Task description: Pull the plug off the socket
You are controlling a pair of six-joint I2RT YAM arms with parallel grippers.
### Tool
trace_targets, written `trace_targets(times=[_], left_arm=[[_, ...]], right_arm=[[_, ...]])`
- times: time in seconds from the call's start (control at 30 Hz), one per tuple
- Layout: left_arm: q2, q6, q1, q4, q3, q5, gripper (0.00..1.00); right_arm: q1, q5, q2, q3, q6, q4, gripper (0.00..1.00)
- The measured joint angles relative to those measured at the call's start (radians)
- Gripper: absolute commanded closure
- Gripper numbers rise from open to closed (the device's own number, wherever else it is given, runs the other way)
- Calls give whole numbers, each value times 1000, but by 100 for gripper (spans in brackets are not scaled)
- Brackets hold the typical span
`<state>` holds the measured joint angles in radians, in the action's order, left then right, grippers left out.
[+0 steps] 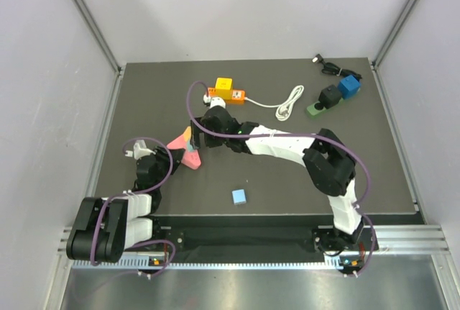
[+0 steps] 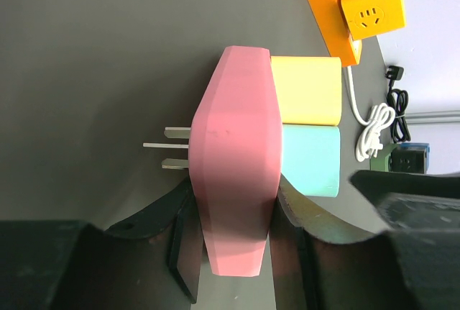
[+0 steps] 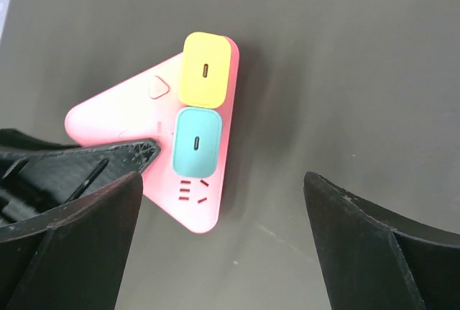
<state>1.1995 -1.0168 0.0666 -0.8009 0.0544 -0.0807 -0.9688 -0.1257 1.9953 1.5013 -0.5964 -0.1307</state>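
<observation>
A pink triangular socket (image 1: 191, 157) lies left of the table's middle, with a yellow plug (image 1: 186, 135) and a teal plug (image 1: 187, 146) stuck in it. In the left wrist view my left gripper (image 2: 236, 238) is shut on the pink socket (image 2: 237, 166), its metal prongs pointing left; the yellow plug (image 2: 305, 90) and teal plug (image 2: 310, 159) stick out on the right. My right gripper (image 3: 223, 180) is open above the socket (image 3: 129, 112), beside the teal plug (image 3: 197, 139) and below the yellow plug (image 3: 206, 69), touching neither.
An orange power strip with a cube (image 1: 226, 90) and a white cable (image 1: 287, 101) lie at the back. A small blue cube (image 1: 239, 196) sits near the front. Green, black and blue adapters (image 1: 334, 96) and a black cable (image 1: 327, 65) are at the back right.
</observation>
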Motion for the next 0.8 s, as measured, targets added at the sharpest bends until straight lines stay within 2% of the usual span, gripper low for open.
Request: trace_targets(times=[0.33, 0.57, 0.8], left_arm=[[0, 3, 0, 0, 0, 0, 100], [0, 4, 0, 0, 0, 0, 100], [0, 7, 0, -1, 0, 0, 100]], right_arm=[[-6, 49, 79, 43, -55, 35, 18], [-6, 53, 113, 71, -71, 39, 35], [-12, 51, 166, 121, -82, 23, 47]])
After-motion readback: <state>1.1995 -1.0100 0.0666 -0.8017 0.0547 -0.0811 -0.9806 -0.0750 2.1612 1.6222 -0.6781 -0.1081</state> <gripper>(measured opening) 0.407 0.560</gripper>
